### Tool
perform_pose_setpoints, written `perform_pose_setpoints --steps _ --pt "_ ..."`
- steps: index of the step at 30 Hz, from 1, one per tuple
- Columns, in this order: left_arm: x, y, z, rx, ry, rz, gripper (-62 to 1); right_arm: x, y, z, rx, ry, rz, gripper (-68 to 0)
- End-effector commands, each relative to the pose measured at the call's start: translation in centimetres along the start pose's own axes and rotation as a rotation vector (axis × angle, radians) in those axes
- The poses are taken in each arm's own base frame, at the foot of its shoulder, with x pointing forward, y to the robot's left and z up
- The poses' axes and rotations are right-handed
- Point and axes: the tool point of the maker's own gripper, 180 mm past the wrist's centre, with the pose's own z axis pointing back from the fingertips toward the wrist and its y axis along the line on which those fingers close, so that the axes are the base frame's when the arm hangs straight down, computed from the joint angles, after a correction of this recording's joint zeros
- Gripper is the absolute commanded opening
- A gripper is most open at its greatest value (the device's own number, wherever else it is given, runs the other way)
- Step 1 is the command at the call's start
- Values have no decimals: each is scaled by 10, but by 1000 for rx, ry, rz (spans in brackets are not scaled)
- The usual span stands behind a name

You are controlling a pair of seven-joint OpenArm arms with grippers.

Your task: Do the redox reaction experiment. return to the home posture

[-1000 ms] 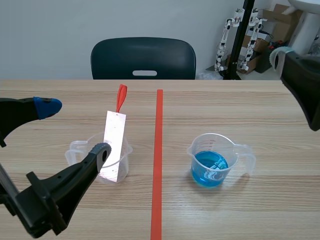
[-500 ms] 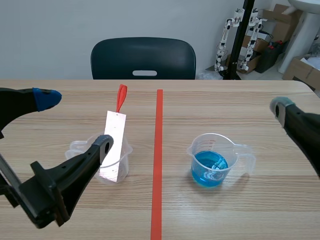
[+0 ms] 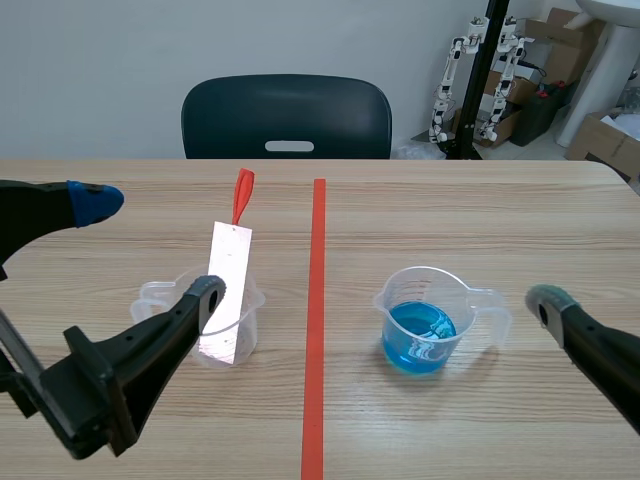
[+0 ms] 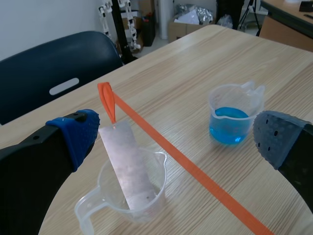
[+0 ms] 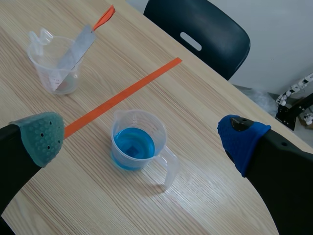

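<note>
A clear beaker (image 3: pixel 238 330) stands left of the red tape line with a metal strip (image 3: pixel 229 282) leaning in it; the strip has an orange tag on top. Right of the line stands a beaker of blue liquid (image 3: pixel 421 322). My left gripper (image 3: pixel 150 250) hangs open above and left of the strip beaker, holding nothing. In the left wrist view both the strip (image 4: pixel 129 166) and the blue beaker (image 4: pixel 230 120) lie ahead of the gripper (image 4: pixel 177 137). My right gripper (image 5: pixel 140 138) is open to the right of the blue beaker (image 5: pixel 133 142); in the scene view only one fingertip (image 3: pixel 548 300) shows.
A dark chair (image 3: pixel 287 117) stands at the table's far side. The red tape line (image 3: pixel 317 330) runs down the table's middle. Boxes and small robot parts (image 3: pixel 480 70) sit beyond the table's far right corner. The table edge (image 5: pixel 254 196) curves near the right arm.
The right arm has swung down from the upper right to the lower right, beside the blue beaker. The left arm has shifted only slightly. Neither beaker has moved.
</note>
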Motion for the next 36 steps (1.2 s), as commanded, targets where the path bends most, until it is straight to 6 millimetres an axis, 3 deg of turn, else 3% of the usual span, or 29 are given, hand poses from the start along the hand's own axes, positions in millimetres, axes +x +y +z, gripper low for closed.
perform_pose_setpoints --steps 1,12,16,36 --pt "7 3 0 10 -17 -6 14 9 1 -1 2 -35 0 4" --pt "2 -5 16 16 -23 41 14 14 28 -7 190 -50 53 4" --pt "-5 -8 21 16 3 58 14 15 29 -7 201 -52 61 4" --pt "-6 -8 21 16 3 58 14 30 31 -11 190 -52 131 4"
